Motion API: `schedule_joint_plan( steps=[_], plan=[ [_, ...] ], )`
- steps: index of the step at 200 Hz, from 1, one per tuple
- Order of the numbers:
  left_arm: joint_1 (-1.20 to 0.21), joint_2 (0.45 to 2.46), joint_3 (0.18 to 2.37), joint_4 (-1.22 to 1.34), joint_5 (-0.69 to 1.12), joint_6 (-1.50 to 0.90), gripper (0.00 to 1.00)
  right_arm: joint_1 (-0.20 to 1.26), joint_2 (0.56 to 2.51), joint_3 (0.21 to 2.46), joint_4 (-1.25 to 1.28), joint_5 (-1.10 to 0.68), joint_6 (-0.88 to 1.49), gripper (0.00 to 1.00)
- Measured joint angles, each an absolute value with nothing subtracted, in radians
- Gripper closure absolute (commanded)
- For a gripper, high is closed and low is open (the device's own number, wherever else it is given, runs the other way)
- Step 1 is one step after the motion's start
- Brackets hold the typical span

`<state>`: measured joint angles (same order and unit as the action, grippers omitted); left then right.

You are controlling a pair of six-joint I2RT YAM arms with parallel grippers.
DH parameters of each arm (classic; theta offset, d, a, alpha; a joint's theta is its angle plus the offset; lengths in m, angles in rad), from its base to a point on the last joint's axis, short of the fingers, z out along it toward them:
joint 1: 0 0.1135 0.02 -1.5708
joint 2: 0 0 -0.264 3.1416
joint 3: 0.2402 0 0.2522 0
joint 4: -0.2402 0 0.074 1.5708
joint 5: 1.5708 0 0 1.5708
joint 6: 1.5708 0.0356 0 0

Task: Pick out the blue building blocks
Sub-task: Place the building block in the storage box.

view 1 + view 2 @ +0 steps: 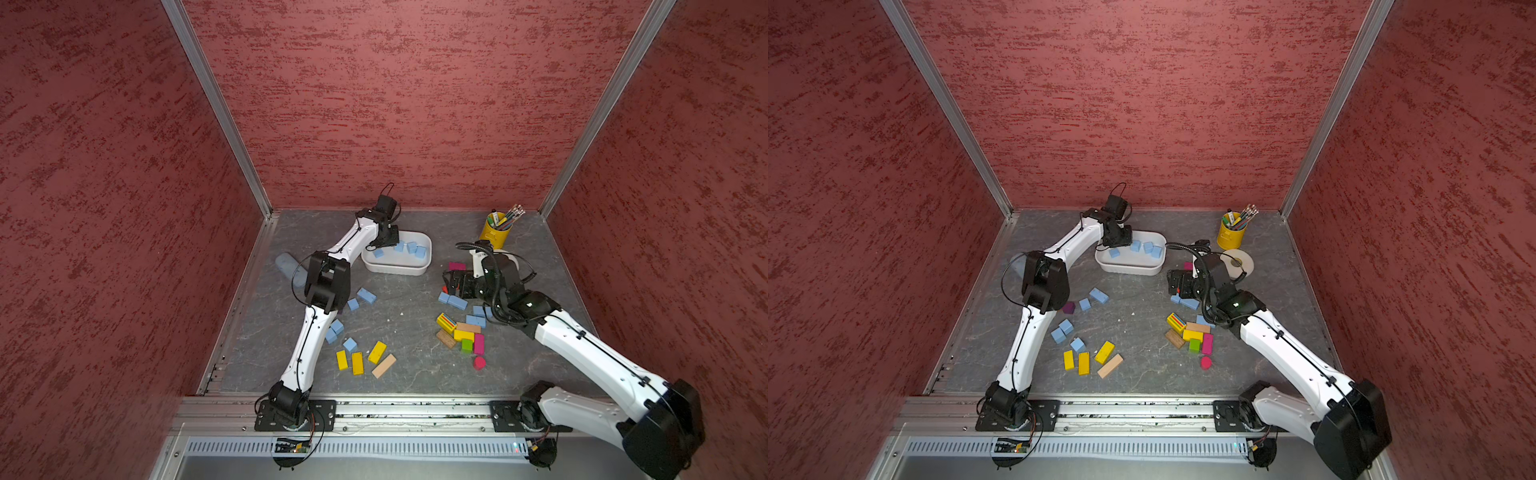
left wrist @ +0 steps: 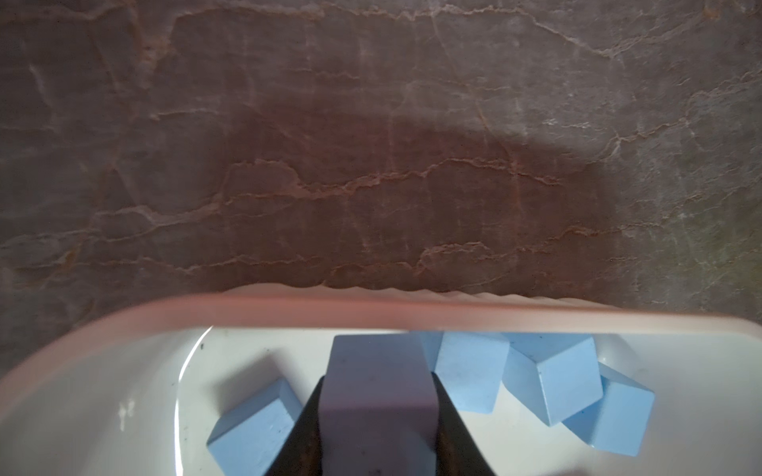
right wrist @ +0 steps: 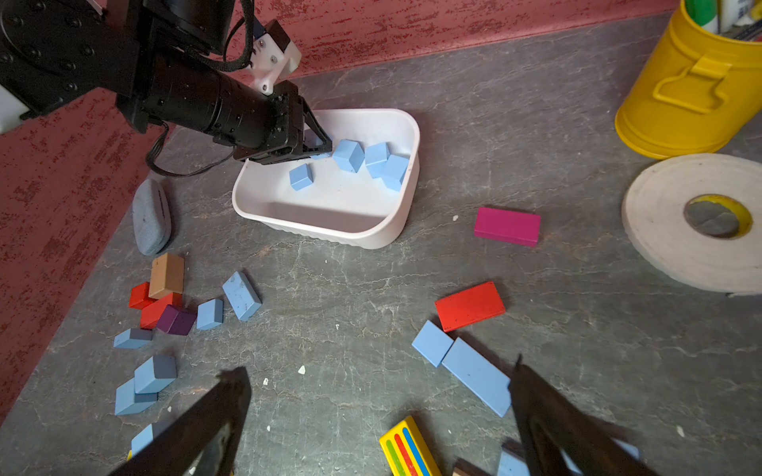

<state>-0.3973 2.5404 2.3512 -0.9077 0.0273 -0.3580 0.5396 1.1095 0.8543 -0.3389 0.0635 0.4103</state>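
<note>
Blocks: four blue building blocks sat in the white tray, rest scattered on table
Left claw: clamped a blue cube over that tray
Right claw: hung wide, nothing in it

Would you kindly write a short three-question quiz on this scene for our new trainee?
1. True or false: the right gripper has its jaws shut on a block.
2. The left gripper is: A) open and empty; B) shut on a blue block; C) hidden from every view.
3. How many blue blocks lie loose in the white tub?
Key: 1 false; 2 B; 3 four.
</note>
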Motion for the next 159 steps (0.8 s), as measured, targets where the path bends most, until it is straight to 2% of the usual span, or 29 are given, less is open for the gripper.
schedule_joint_plan(
  steps=[37, 65, 115, 159],
  plan=[
    [-0.397, 2.565, 2.385, -0.907, 0.057, -0.359, 0.67, 0.540, 1.110, 0.854, -0.342, 0.067, 0.410, 0.01],
    [-0.397, 2.567, 2.386, -0.904, 0.081, -0.360, 0.55, 0.540, 1.110, 0.854, -0.342, 0.068, 0.411, 0.01],
    [-0.397, 2.567, 2.387, -0.903, 0.110, -0.366, 0.45, 0.540, 1.110, 0.854, -0.342, 0.069, 0.411, 0.01],
    [-0.401, 2.552, 2.387, -0.906, 0.115, -0.356, 0.31, 0.540, 1.110, 0.854, -0.342, 0.068, 0.411, 0.01]
  ],
)
